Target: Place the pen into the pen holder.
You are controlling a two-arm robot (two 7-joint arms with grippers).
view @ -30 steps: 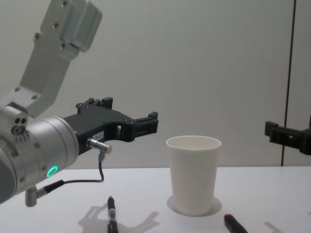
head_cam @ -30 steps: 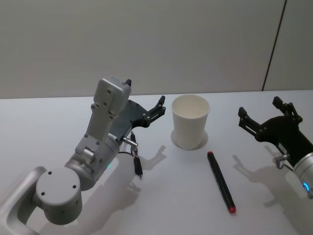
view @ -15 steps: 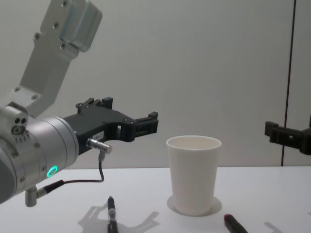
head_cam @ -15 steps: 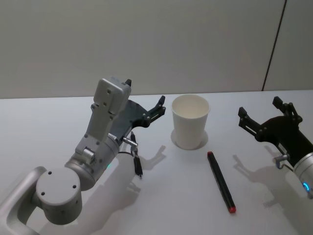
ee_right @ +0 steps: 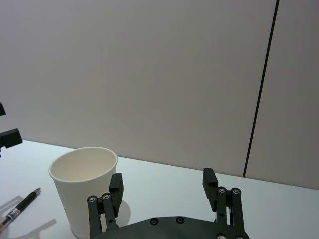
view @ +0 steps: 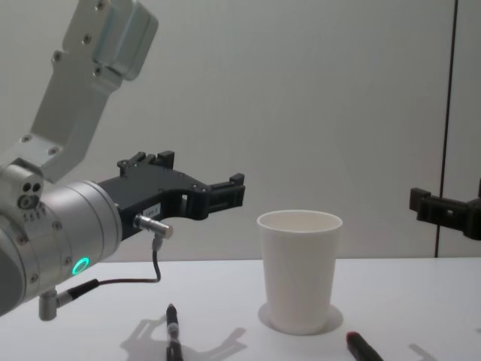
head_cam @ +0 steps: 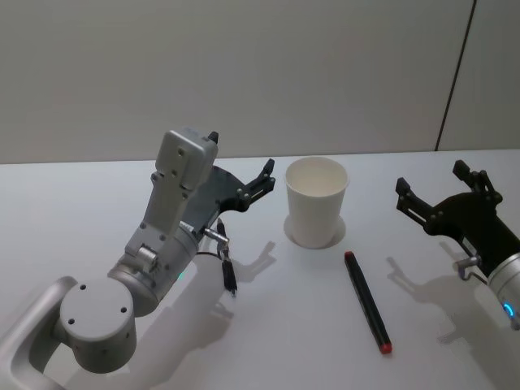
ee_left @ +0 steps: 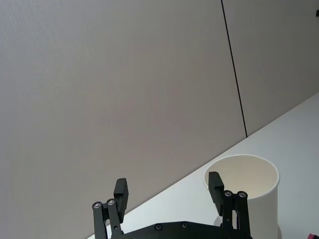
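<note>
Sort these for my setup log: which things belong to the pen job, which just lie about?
Job: pen holder, left gripper, right gripper, and one pen: slim black pen or red-tipped pen, unclear which.
Lying about: whichever of the two pens goes unused.

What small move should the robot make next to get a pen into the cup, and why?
Probably lower the open right gripper toward the red-tipped pen, lying flat on the table near the cup; the left gripper, also open, hovers farther from it.

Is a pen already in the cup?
No, the pen holder shows a bare white inside, and the red-tipped pen lies flat on the table beside it.
</note>
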